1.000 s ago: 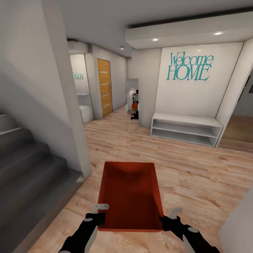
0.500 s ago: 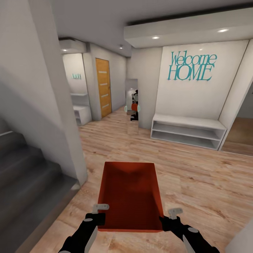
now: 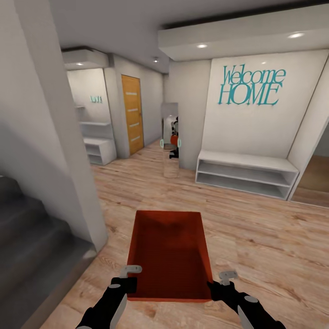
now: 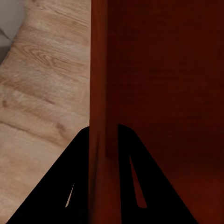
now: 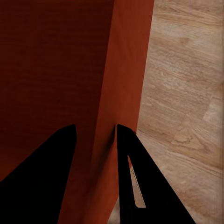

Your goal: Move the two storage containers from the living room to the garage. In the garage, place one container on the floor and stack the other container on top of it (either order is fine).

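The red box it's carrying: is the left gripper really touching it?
Touching. In the left wrist view, the left gripper has its dark fingers pressed on both sides of the storage container wall.

One orange-red storage container [image 3: 170,256] — lidless, empty, level — held above the light wood-plank floor [image 3: 256,237].

Wood-plank hallway floor [image 3: 256,228], white shelf bench [image 3: 246,174], teal wall lettering [image 3: 250,86], orange door [image 3: 132,114].

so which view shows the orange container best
The head view: the whole open storage container shows, held between both grippers. The left wrist view shows one wall between that gripper's fingers; the right wrist view shows the opposite wall likewise.
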Available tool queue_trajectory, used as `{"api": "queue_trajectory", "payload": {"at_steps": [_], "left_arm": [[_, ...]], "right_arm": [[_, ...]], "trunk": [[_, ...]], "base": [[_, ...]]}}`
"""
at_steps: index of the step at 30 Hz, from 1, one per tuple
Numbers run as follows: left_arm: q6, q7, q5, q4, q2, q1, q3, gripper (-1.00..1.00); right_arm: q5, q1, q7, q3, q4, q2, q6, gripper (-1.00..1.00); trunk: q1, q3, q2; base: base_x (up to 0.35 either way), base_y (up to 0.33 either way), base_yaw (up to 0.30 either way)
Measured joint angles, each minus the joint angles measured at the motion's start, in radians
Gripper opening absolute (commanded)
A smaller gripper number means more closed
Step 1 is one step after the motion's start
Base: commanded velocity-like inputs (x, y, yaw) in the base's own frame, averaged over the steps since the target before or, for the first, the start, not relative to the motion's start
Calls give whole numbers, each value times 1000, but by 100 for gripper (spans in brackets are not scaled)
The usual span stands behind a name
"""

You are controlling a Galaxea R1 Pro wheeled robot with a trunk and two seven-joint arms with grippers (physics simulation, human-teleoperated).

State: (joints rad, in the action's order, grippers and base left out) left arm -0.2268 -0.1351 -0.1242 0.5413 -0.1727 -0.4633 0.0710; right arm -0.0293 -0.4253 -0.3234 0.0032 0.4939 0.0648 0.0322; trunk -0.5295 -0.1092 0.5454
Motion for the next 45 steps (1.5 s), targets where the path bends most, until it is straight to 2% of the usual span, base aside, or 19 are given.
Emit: {"api": "queue_trajectory", "payload": {"at_steps": [45], "left_arm": [[5,0,2,-10,1,0,1,-100]], "right_arm": [[1,0,1,1,-6,0,0,-100]], "trunk": [[0,0,0]], "base": [[330,-90,0]]}}
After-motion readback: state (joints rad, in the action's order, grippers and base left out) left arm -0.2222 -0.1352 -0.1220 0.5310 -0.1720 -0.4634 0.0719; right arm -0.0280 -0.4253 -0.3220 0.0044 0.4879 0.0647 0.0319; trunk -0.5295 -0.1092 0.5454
